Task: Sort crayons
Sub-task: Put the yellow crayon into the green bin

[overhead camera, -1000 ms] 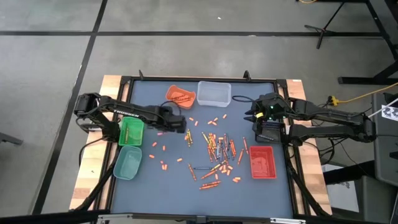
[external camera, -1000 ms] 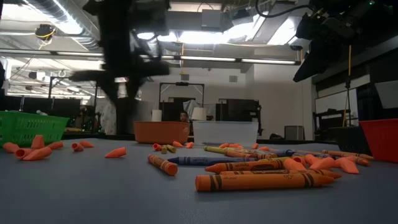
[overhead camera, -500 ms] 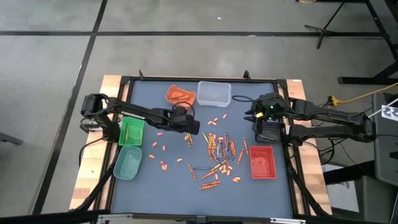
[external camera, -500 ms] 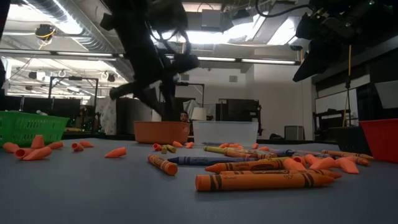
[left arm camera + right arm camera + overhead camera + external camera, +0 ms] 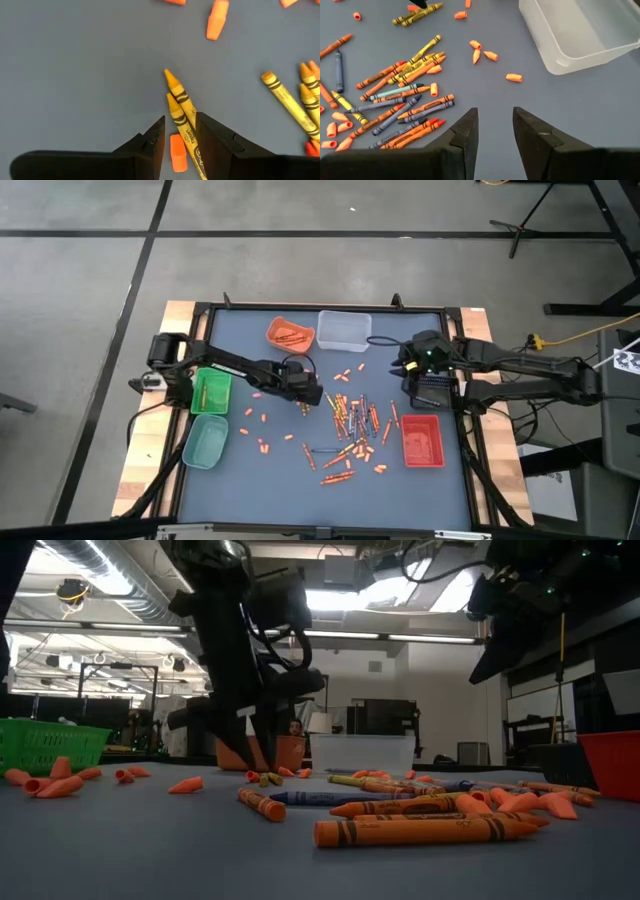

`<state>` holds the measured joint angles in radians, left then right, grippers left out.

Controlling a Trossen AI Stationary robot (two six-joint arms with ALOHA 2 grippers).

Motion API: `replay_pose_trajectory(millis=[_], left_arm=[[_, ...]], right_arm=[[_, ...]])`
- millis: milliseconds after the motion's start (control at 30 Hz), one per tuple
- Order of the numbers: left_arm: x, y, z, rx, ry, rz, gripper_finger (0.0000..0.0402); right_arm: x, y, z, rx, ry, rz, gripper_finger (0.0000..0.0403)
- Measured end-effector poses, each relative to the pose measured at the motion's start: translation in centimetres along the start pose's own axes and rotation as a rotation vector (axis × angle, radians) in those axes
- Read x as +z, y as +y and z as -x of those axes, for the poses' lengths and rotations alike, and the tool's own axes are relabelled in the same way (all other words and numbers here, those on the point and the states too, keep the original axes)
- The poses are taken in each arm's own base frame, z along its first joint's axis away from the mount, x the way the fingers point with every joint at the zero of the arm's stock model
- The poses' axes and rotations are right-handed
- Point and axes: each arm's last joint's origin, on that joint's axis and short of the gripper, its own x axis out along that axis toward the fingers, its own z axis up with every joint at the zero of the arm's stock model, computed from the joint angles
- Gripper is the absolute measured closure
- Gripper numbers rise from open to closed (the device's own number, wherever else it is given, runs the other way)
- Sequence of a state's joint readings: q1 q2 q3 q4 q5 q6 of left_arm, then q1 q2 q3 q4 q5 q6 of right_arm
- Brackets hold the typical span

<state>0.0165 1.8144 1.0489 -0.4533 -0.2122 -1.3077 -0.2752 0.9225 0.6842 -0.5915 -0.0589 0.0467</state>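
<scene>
Crayons point(image 5: 350, 420): thin orange, yellow and blue-grey sticks strewn right of green basket point(image 5: 211, 390). Left gripper point(image 5: 179, 131) narrowly parted astride two yellow crayons point(image 5: 179, 107), seemingly untouched. Right gripper point(image 5: 494, 125) parted, beside clear tray point(image 5: 570, 30).

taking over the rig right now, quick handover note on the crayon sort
Left gripper: low over the table, jaws open around two yellow crayons, not closed.
Right gripper: open, empty, hovering near the clear tray.
Crayons: most are loose mid-table with many orange pieces; a few lie in the orange tray.
Green basket: one crayon visible; teal tray and red tray: no crayons visible.
Left: nearly all the sorting.
</scene>
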Motion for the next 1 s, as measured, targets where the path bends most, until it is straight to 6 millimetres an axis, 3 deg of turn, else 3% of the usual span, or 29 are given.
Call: replay_pose_trajectory(millis=[467, 1000], left_arm=[[-1.1, -0.2, -0.7, 0.011, 0.01, -0.005, 0.0308], [-1.3, -0.2, -1.1, 0.016, 0.008, -0.009, 0.0308]], right_arm=[[0.2, -0.1, -2.3, -0.001, 0.069, -0.004, 0.0283], [0.5, -0.1, -2.8, 0.002, 0.054, -0.003, 0.0283]])
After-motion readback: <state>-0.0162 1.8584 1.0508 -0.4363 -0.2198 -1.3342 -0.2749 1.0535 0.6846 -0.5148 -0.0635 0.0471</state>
